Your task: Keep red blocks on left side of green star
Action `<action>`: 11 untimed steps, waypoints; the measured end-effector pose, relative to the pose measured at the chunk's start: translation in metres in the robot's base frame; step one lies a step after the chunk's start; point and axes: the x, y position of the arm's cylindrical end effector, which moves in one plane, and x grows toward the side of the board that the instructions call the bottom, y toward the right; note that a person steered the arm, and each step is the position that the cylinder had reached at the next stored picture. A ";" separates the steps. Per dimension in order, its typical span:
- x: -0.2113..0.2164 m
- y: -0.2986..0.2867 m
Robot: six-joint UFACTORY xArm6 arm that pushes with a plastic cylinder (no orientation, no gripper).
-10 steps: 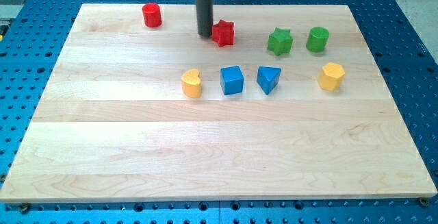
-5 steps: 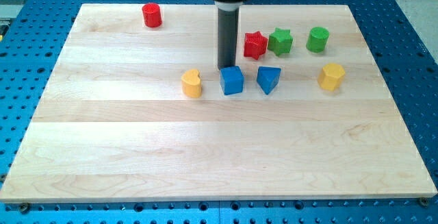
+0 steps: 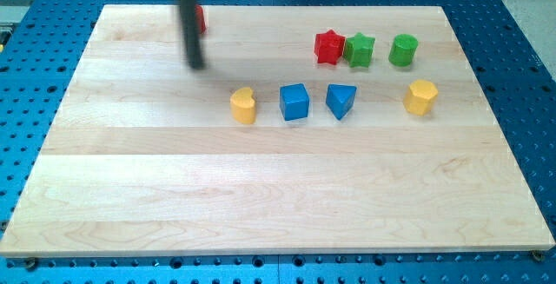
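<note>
My tip (image 3: pixel 196 65) rests on the wooden surface (image 3: pixel 261 188) in the upper left part of the view; the rod is motion-blurred. There is no pincer on this arm, only the bare rod, so it holds nothing. Just behind the rod, toward the view's top, a red cylinder (image 3: pixel 201 16) peeks out on the rod's right edge, mostly hidden by it. The tip sits below that cylinder, apart from it.

Further right and lower lies a row of three blocks: a yellow heart (image 3: pixel 244 106), a blue cube (image 3: pixel 294 102) and a blue wedge (image 3: pixel 340 100), each apart from its neighbour. The tip is up and to the left of the heart, well apart.

In the upper row, the red star (image 3: pixel 328 47) lies on the left side of the green star (image 3: pixel 360 49), touching it or nearly so. Both are far to the right of my tip. Right of them stands a green cylinder (image 3: pixel 403 49), and below it a yellow hexagon (image 3: pixel 421 96).
</note>
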 end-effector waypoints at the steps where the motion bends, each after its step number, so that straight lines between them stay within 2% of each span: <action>1: -0.065 -0.041; 2: -0.081 0.062; 3: -0.081 0.078; 4: -0.101 -0.007; 5: -0.136 0.019; 6: -0.121 0.100; 7: -0.113 0.154; 8: -0.087 0.205; 9: -0.130 0.202; 10: -0.130 0.248; 11: -0.118 0.256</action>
